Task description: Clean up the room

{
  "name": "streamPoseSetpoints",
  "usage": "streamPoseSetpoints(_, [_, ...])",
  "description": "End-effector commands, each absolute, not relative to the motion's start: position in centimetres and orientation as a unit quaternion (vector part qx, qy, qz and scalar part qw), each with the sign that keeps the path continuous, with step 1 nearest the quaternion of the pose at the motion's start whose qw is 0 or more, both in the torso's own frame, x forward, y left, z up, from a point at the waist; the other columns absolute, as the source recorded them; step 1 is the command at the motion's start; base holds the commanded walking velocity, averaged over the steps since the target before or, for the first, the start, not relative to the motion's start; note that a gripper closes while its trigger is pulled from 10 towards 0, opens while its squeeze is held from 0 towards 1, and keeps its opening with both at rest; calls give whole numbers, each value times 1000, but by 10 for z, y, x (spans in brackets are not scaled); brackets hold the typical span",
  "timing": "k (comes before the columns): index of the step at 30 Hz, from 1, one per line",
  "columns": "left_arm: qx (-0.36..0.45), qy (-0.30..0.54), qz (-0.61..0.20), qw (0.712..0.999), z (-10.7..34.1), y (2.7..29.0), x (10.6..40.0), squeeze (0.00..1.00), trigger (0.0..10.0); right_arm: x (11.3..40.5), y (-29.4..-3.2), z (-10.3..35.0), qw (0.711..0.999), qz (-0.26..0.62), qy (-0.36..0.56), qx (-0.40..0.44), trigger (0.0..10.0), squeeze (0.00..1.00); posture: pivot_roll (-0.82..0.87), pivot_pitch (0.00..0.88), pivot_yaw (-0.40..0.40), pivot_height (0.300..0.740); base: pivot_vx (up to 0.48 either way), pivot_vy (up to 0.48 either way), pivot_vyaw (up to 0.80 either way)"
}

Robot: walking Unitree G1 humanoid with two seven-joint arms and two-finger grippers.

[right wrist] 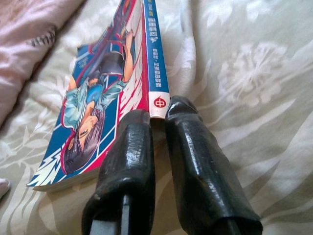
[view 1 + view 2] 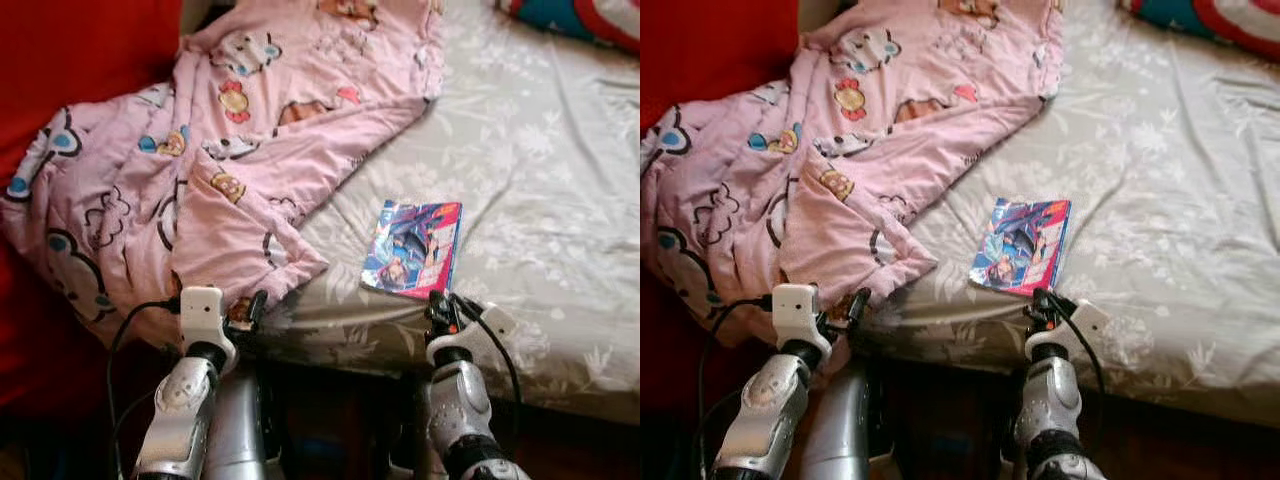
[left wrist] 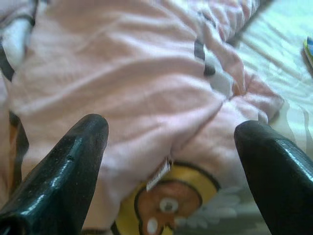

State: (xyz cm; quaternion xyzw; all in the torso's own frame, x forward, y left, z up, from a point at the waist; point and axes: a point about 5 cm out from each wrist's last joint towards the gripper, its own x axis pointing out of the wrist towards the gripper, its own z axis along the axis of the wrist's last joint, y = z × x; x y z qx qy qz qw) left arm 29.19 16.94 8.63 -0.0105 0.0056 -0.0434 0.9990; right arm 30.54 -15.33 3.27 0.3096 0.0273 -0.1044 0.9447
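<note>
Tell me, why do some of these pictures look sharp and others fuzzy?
Left wrist view: the pink blanket is soft, pale and washed out, and the left claw is blurred at close range. Right wrist view: the comic book is crisp, with glare on the right claw. Eye views: evenly lit, slightly grainy.

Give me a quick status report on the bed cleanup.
Left gripper open over pink blanket. Right gripper shut, tips at near corner of comic book, which lies flat on bed. Nothing blocking it.
</note>
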Motion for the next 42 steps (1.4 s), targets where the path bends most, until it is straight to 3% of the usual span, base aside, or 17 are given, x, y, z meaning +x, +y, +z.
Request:
streamPoseSetpoints(1, [-8,9,-35,999,81,171,291,0,10000,291,-182,24,919,-209,15,334,0,0,8,109,-57,577,0,0,0])
streamPoseSetpoints(2, [-8,9,-35,999,81,171,291,0,10000,291,-182,24,919,-209,15,334,0,0,8,109,-57,577,0,0,0])
streamPoseSetpoints(4, [-9,4,-33,999,81,170,294,0,10000,282,-190,10,875,-266,39,402,0,0,4,99,-62,577,0,0,0])
streamPoseSetpoints(6, [-9,3,-32,999,81,170,294,0,10000,279,-193,4,855,-282,50,431,0,0,2,95,-64,577,0,0,0])
streamPoseSetpoints(7, [-9,2,-32,999,81,169,295,0,10000,276,-197,-2,831,-302,62,462,0,0,2,89,-65,577,0,0,0])
streamPoseSetpoints(9, [-8,0,-32,999,81,169,295,0,10000,274,-199,-5,820,-308,66,479,0,0,2,88,-65,577,0,0,0])
streamPoseSetpoints(15, [-8,-1,-31,999,80,169,295,0,10000,281,-197,8,884,-256,50,388,0,0,-1,79,-66,577,0,0,0])
streamPoseSetpoints(16, [-8,-1,-31,1000,79,169,295,0,10000,283,-196,12,898,-242,49,363,0,0,-9,72,-65,577,0,0,0])
streamPoseSetpoints(17, [-7,1,-31,999,77,168,296,0,10000,289,-193,22,930,-203,34,303,0,0,-13,70,-65,577,0,0,0])
streamPoseSetpoints(22, [-9,2,-32,999,75,166,296,0,10000,296,-186,40,968,-119,2,223,0,0,-24,64,-68,577,0,0,0])
streamPoseSetpoints(23, [-10,1,-31,999,74,166,296,0,10000,297,-184,43,976,-92,0,197,4471,0,-28,65,-70,577,0,0,0])
streamPoseSetpoints(24, [-10,1,-31,999,74,166,296,0,10000,297,-184,43,976,-92,0,197,4471,0,-28,65,-70,577,0,0,0])
streamPoseSetpoints(25, [-12,1,-30,999,74,166,296,0,10000,297,-183,45,982,-73,3,175,10000,0,-33,66,-71,577,0,0,0])
streamPoseSetpoints(33, [-14,9,-24,1000,68,169,294,0,10000,296,-170,51,992,5,5,129,10000,0,-44,78,-72,582,0,0,0])
streamPoseSetpoints(42, [-13,26,-16,999,60,176,294,0,10000,298,-167,54,992,0,10,123,10000,0,-42,81,-62,627,0,0,0])
